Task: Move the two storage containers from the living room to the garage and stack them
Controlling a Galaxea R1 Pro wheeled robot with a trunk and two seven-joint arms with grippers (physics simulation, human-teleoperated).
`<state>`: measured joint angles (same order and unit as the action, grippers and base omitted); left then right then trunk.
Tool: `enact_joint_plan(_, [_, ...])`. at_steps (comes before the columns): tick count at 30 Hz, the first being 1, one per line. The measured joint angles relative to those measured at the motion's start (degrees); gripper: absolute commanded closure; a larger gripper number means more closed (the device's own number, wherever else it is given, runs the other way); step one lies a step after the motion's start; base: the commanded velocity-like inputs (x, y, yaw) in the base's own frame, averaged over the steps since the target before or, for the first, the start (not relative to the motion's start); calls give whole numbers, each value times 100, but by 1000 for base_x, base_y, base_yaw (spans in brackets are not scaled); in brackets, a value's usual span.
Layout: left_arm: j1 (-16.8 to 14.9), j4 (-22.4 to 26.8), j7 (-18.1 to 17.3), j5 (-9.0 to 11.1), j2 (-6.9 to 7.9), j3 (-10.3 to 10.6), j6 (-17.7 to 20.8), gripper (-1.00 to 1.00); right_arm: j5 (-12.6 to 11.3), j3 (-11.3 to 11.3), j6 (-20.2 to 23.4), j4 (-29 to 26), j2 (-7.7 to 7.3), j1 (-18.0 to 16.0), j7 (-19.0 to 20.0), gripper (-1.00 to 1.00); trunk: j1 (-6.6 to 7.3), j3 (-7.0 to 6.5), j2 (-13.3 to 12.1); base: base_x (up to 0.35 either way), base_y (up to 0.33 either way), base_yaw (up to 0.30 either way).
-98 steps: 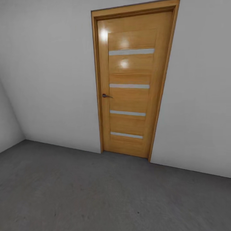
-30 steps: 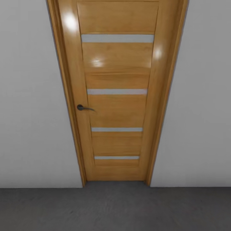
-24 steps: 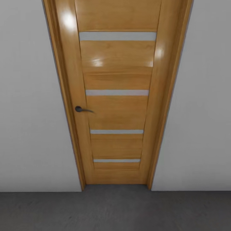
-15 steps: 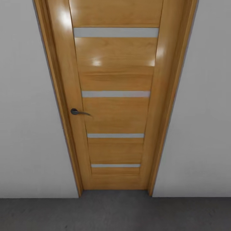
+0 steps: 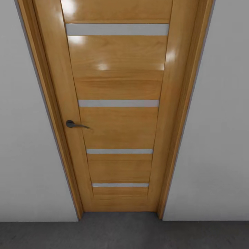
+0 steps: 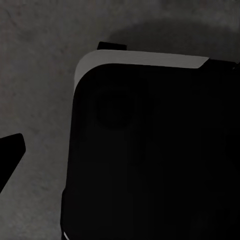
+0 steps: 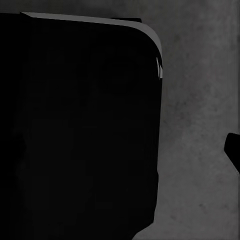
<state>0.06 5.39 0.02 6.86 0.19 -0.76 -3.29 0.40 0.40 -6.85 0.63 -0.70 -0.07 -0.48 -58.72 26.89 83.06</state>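
Door (image 5: 117,114) ahead of me, closed, handle (image 5: 73,124) at its left edge, grey floor (image 5: 124,235) at its foot. Bins aren't visible here, so I judge the carrying hasn't begun. Wrist cameras look down past dark robot body (image 6: 150,150); jaw state I cannot tell.

I log: glossy honey-orange wooden door (image 5: 119,90) with four pale grey horizontal stripes; dark metal lever handle (image 5: 73,124); plain white walls (image 5: 221,138); mottled dark grey concrete floor (image 5: 124,235).
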Motion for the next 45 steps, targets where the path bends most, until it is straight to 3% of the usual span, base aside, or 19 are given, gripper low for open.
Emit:
enact_joint_plan(29, [1, 12, 6, 8, -1, 0, -5, -100, 0, 0, 0, 0, -6, 0, 0, -100, 0, 0, 0, 24, -1, 50])
enact_joint_plan(38, [2, 11, 5, 38, -10, -28, -12, -100, 24, -67, -50, 5, -76, 32, -67, -100, 0, 0, 0, 0, 0, 0])
enact_joint_plan(45, [3, 3, 4, 38, -16, -31, -14, -100, 47, -79, 18, -146, -297, -37, -239, -100, 0, -1, -1, 0, 0, 0])
